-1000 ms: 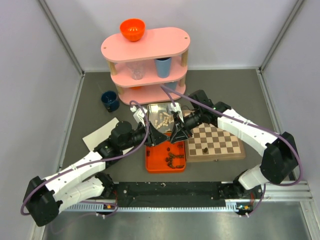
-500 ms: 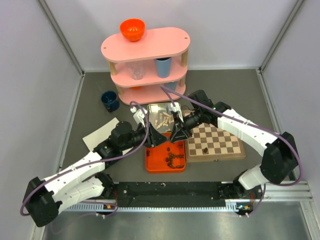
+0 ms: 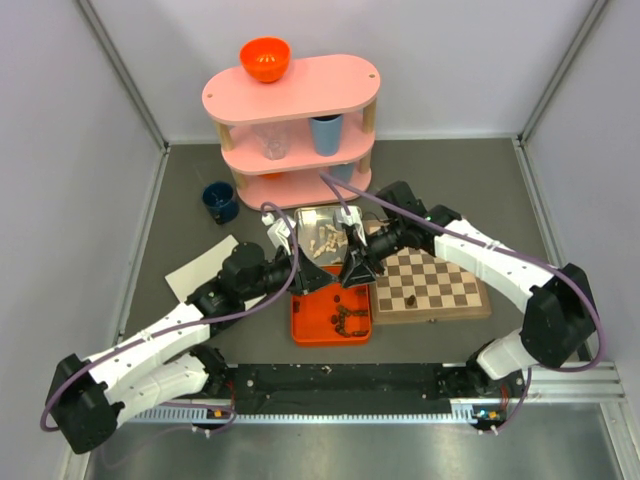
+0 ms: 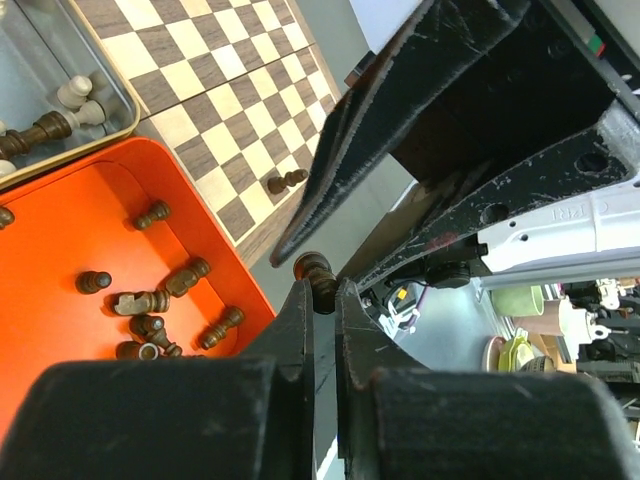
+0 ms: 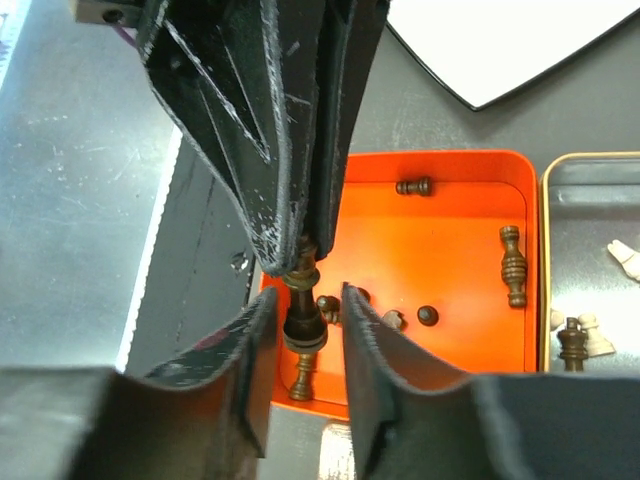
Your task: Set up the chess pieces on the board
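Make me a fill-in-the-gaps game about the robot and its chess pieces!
1. The left gripper pinches a chess piece coloured ____ brown.
2. Loose pieces lie in a tray coloured ____.
3. The number of pieces showing on the board is ____: a lone piece.
Missing words: dark, orange, one.
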{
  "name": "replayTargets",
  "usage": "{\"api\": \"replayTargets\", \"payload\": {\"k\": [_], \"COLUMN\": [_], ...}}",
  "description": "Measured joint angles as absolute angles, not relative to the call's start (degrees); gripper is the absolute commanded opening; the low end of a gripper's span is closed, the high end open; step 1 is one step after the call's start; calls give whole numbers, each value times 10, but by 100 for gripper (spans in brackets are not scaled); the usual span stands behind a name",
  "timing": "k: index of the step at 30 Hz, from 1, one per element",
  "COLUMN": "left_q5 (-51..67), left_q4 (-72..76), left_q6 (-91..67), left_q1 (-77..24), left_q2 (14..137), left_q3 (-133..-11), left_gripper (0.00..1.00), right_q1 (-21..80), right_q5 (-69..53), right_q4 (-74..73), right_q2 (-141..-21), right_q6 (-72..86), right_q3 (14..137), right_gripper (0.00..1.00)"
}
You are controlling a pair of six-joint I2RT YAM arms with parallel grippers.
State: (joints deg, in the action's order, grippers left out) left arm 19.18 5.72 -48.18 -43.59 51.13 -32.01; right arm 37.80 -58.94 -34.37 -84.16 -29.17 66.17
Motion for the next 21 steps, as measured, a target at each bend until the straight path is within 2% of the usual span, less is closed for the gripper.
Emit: {"api": "replayTargets", "payload": {"k": [3,5,9,15,21], "left_q5": [189,184,169,165,124], "left_q4": [45,29,-17,-57,-108], "left_q6": [-477,-469,-448,-422,-388], "left_q1": [-436,-436,-436,-447,-542], "left_q2": [511,510,498,511,637], "left_q3": [-326,-333,-356,-406,-528], "left_gripper": [0,0,0,0,0], "right_q1": [378,375,330,141,-67], "right_q5": [-576,-560,-550,-545,-483], "right_q4": [-339,-339,-341,-318,-213], "right_q2": [-841,-834,-803,-720,-644], "right_q6": [-294,-296,-302,-277,-140], "right_q3": [657,651,640,632,543], "right_gripper": [78,83,84,86,87]}}
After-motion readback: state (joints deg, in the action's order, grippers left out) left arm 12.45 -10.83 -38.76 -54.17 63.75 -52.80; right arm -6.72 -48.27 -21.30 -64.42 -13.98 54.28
